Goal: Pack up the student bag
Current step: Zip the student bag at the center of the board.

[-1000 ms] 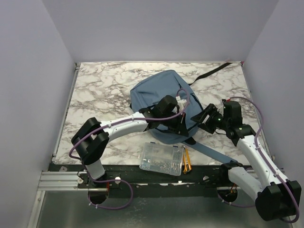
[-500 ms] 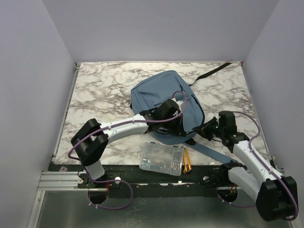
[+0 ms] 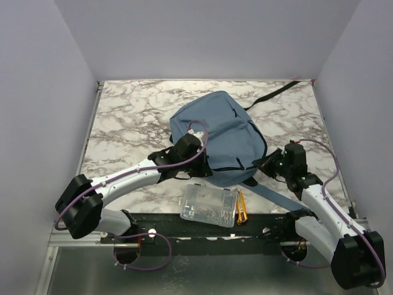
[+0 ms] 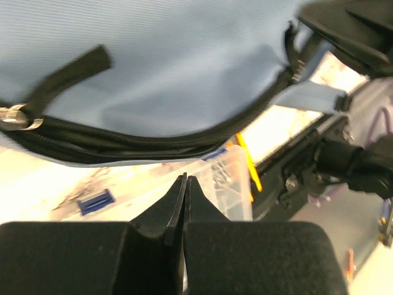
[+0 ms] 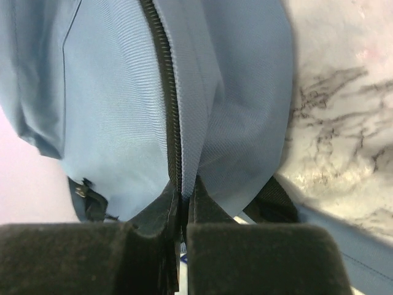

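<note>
The student bag is a large blue-grey backpack lying flat in the middle of the marble table. My left gripper hovers just off its near edge, shut and holding nothing. In the left wrist view its tips meet below the bag and its black zip. My right gripper is at the bag's right near edge. In the right wrist view it is shut on a fold of the bag beside the zip.
A clear plastic box of small items lies at the table's near edge, with an orange item beside it. A black strap trails toward the back right corner. Blue-grey webbing runs toward the right arm's base.
My left arm has pulled back from over the bag, toward the near left. My right gripper has dropped to the bag's right edge and closed on the fabric.
</note>
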Robot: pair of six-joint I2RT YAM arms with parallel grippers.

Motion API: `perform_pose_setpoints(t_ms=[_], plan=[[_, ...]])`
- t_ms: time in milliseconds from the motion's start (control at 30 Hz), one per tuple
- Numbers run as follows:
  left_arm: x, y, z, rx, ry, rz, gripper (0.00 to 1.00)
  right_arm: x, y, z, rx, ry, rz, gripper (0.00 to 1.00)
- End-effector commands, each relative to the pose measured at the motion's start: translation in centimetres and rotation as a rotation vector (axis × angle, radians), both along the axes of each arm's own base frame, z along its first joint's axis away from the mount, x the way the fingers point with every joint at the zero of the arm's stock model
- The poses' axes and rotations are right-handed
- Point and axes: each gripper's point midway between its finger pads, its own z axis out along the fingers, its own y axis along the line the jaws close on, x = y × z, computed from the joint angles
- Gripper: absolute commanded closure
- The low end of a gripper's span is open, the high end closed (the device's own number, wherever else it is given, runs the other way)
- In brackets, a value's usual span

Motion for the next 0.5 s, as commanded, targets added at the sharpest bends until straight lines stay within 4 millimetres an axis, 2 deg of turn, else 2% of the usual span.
perform_pose_setpoints(t_ms=[0, 33, 67, 133, 200, 267, 367, 400, 467], plan=[[-2.3, -3.5, 4.4, -0.206, -0.056, -0.244, 1.00, 0.8, 1.4, 1.0, -0.134, -0.091, 0.272, 0.99], [-2.4, -4.0, 5.2, -0.235, -0.072, -0.277, 1.00, 0.4, 1.5, 0.8, -0.153, -0.071, 0.319, 0.99], [-2.3, -4.2, 5.7, -0.242, -0.092, -0.293, 0.91, 0.0, 1.8, 0.6, -0.156, -0.052, 0.352, 0.97], [-1.9, -4.3, 6.2, -0.245, -0.138, -0.306, 0.61, -0.6, 1.0, 0.7, -0.219, -0.003, 0.370, 0.79], [-1.6, -4.4, 6.5, -0.240, -0.165, -0.318, 0.49, -0.7, -0.3, 1.7, -0.296, 0.030, 0.354, 0.61], [-1.0, -4.3, 6.3, -0.234, -0.155, -0.281, 0.43, -0.8, -0.3, 3.2, -0.310, 0.028, 0.346, 0.55], [-0.3, -3.6, 6.0, -0.263, -0.072, -0.194, 0.40, -0.4, -0.3, 6.1, -0.439, -0.011, 0.349, 0.43], [-0.3, -3.5, 6.0, -0.283, -0.045, -0.175, 0.39, -0.3, 0.3, 7.1, -0.490, -0.035, 0.389, 0.39], [0.1, -2.6, 5.6, -0.301, 0.009, -0.106, 0.38, -0.1, 1.8, 7.7, -0.575, -0.048, 0.478, 0.35]])
